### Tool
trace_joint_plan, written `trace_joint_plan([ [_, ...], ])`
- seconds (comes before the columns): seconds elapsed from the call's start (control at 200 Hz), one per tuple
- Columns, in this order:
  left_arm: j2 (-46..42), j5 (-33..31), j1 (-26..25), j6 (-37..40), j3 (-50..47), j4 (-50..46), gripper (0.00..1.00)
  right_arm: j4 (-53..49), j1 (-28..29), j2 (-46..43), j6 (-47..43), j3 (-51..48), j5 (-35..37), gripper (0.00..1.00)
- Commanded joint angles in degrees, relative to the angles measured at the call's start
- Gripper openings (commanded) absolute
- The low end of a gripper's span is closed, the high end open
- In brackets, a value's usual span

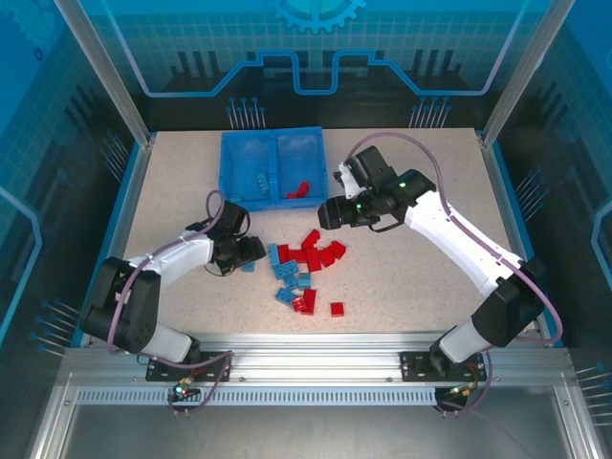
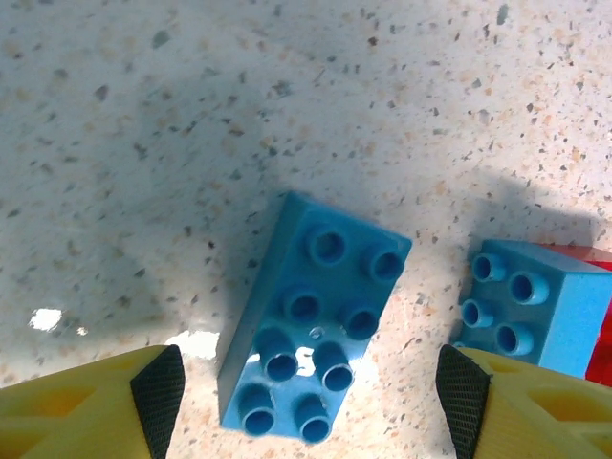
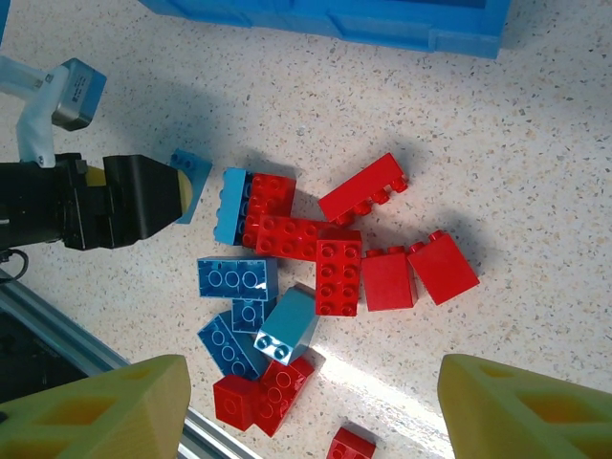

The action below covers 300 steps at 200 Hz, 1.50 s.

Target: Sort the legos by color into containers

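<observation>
A loose pile of red and light blue legos (image 1: pixel 306 266) lies mid-table, in front of the blue bin (image 1: pixel 275 134). The bin's left compartment holds a few blue bricks (image 1: pixel 258 180); its right one holds red bricks (image 1: pixel 301 188). My left gripper (image 1: pixel 251 254) is low at the pile's left edge. It stands open astride a blue eight-stud brick (image 2: pixel 311 320) that lies flat on the table, with a gap between the brick and each pad. My right gripper (image 1: pixel 328 212) hovers open above the pile's far side; red bricks (image 3: pixel 339 273) and blue bricks (image 3: pixel 237 277) lie far below it.
Another blue brick (image 2: pixel 531 301) with a red one behind it lies just right of the left gripper's right finger (image 2: pixel 469 397). A lone red brick (image 1: pixel 337 309) sits near the front edge. The metal frame rail (image 1: pixel 306 344) borders the near side.
</observation>
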Motion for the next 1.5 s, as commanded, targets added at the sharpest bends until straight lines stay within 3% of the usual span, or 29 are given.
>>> trace_joint_plan([
  [0.0,3.23,-0.31,0.19,4.96,1.89,0.32,0.72,-0.72,0.65,0.23,0.74,1.60,-0.75,0.71],
  [0.14,7.18,-1.64,0.14,7.48,3.78,-1.78,0.65,-0.89,0.70,-0.30,0.92,1.09,-0.60,0.71],
  [0.24,7.80,-2.58,0.14,7.36,3.61,-2.16,0.52,-1.07,0.76,-0.57,0.71,0.70,-1.35,0.71],
  [0.35,7.14,-2.59,0.14,5.98,3.11,-2.44,0.36,-0.89,0.92,-0.10,-0.80,-0.06,-6.21,0.71],
  [0.435,6.04,-2.37,0.27,4.77,3.69,-3.36,0.31,-0.64,1.91,0.44,-2.16,-0.36,-9.45,0.71],
  [0.635,0.51,-3.35,0.23,3.03,10.10,-8.35,0.29,1.82,4.15,1.64,-1.99,1.30,-11.61,0.72],
  [0.82,0.47,-7.62,0.70,5.68,23.59,-11.61,0.29,4.20,4.19,1.62,-0.37,2.20,-9.41,0.72],
  [1.206,25.15,-11.50,4.95,12.34,51.16,-14.66,0.30,1.18,3.82,1.13,0.02,3.23,-4.45,0.72],
  [1.411,36.27,-10.94,6.16,13.57,60.29,-17.23,0.33,0.60,3.83,-2.22,0.38,0.85,-2.52,0.73],
  [1.496,38.39,-10.42,6.55,13.31,61.46,-17.32,0.38,0.69,3.85,-3.65,0.76,-0.38,-1.79,0.73],
])
